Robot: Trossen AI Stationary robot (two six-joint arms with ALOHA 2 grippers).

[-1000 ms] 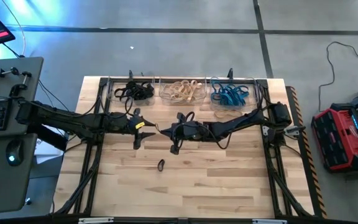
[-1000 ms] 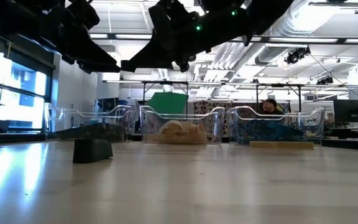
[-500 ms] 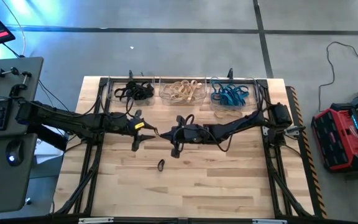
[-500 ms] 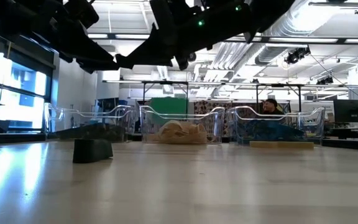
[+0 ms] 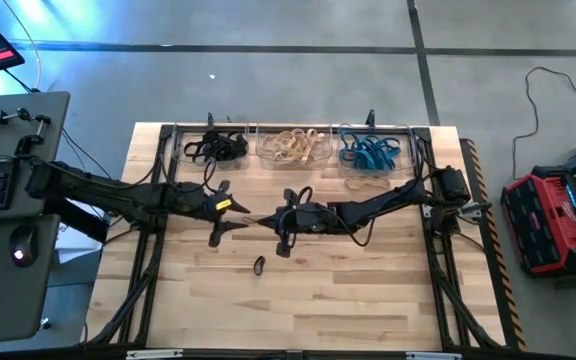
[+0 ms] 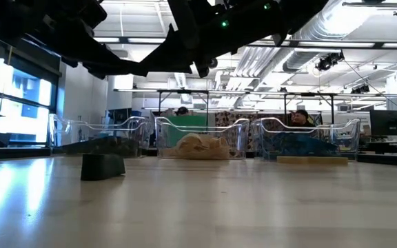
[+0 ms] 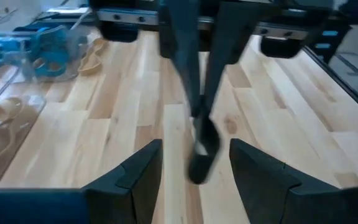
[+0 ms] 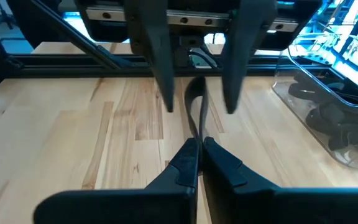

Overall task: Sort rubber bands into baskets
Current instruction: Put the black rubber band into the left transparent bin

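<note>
My right gripper [image 5: 264, 217] hangs above the table's middle, shut on a black rubber band [image 8: 193, 99]. My left gripper [image 5: 234, 213] faces it, open. Its two fingers [image 8: 157, 68] stand on either side of the band, apart from it; the band also shows in the left wrist view [image 7: 201, 152]. Another black band [image 5: 259, 266] lies on the table nearer the front edge. Three clear baskets stand along the far edge: one with black bands [image 5: 214, 148], one with tan bands [image 5: 294, 147], one with blue bands [image 5: 370, 152]. My right gripper pinches one end of the black band [image 8: 196, 127] between its two fingertips. The fingers lie about level and point toward the table's left. The band is lifted clear of the table and reaches out beyond the fingertips into the gap of the left gripper.
A tan band [image 5: 360, 183] lies on the table just in front of the blue basket. The arms' black frames and cables run along both table sides. The wood near the front edge is bare apart from the lone black band.
My two grippers have stayed about where they were above the table's middle, with the black band still held clear of the table.
</note>
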